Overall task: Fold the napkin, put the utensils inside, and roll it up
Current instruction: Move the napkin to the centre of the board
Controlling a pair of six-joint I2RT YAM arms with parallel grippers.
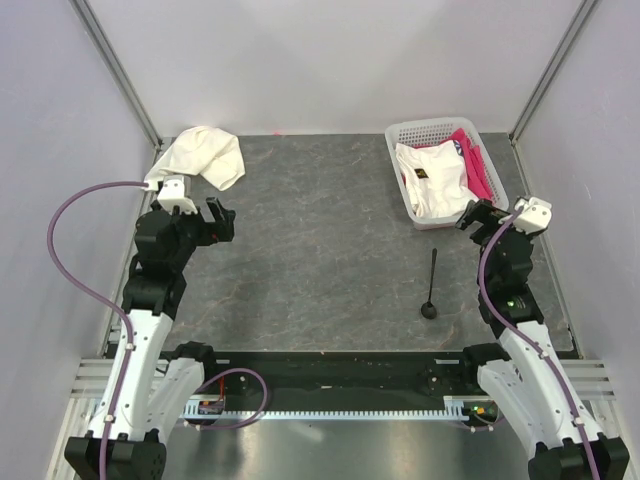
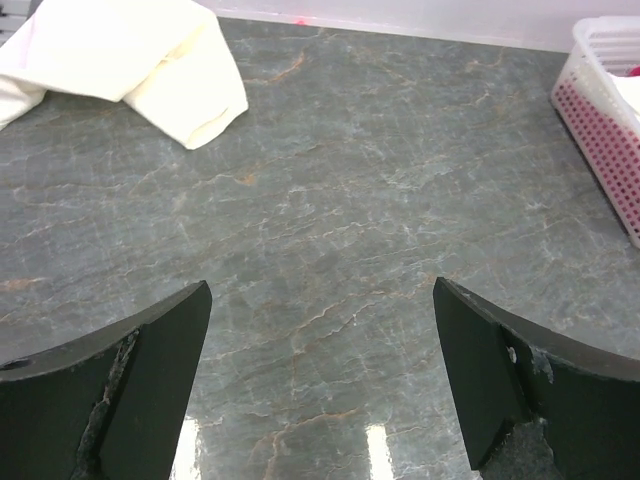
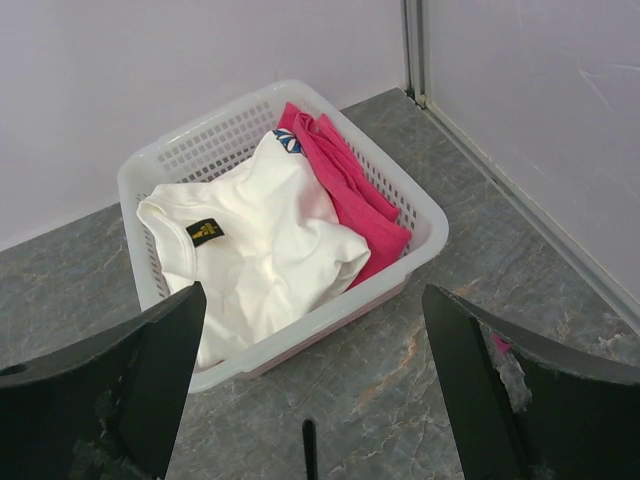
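The cream-white napkin [image 1: 205,157] lies crumpled in the far left corner of the table; the left wrist view shows it at top left [image 2: 130,62]. A slim black spoon [image 1: 432,288] lies right of centre, bowl toward me, and only its handle tip [image 3: 310,450] shows in the right wrist view. My left gripper [image 1: 222,215] hovers open just in front of the napkin, with nothing between its fingers [image 2: 150,390]. At the right edge my right gripper [image 1: 478,213] is open and empty beside the basket, above and beyond the spoon.
A white plastic basket [image 1: 400,135] at the far right holds a white garment [image 1: 432,178] with a small dark label and a pink cloth [image 1: 473,165]. Metal frame posts and pale walls close in the table on three sides.
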